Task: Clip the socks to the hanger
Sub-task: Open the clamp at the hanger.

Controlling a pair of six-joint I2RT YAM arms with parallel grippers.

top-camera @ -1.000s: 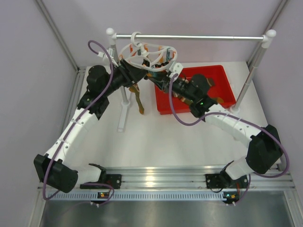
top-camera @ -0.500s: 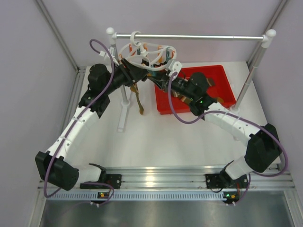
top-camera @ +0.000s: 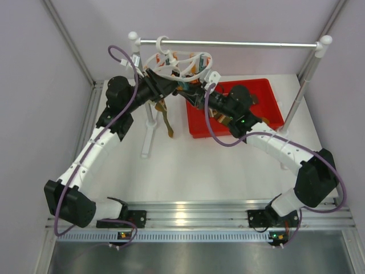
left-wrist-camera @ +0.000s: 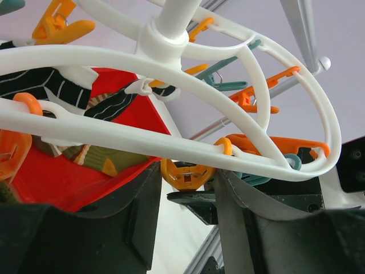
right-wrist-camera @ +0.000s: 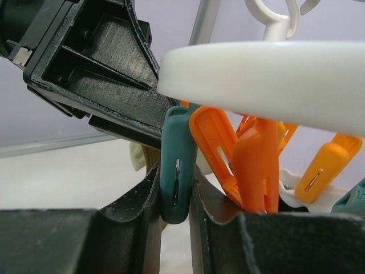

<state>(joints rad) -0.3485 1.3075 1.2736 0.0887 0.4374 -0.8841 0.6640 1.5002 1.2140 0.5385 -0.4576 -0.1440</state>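
Pinching a teal clip [right-wrist-camera: 175, 154], right claw [right-wrist-camera: 175, 194] is clamped tight; left claw [left-wrist-camera: 187, 181] is closing on an orange clip [left-wrist-camera: 183, 171]. Advise: hold hanger [left-wrist-camera: 171, 57] steady, squeeze squarely.

1. Hanger [left-wrist-camera: 171, 63]: white plastic, smooth, light sheen.
2. Teal clip [right-wrist-camera: 178, 171]: smooth glossy plastic with a thin bright metal spring wire in its side.
3. Orange clip [left-wrist-camera: 185, 174]: same glossy plastic.
4. Right gripper [right-wrist-camera: 175, 194] pads [right-wrist-camera: 137, 222]: black, matt, fine leathery grain.
5. Socks [left-wrist-camera: 108, 157]: ribbed knit cloth, matt.
6. Red tray [top-camera: 265, 94]: smooth plastic, glossy.
7. Rail [top-camera: 245, 44]: bare silver metal, shiny.
8. Table [top-camera: 194, 165]: white, matt.
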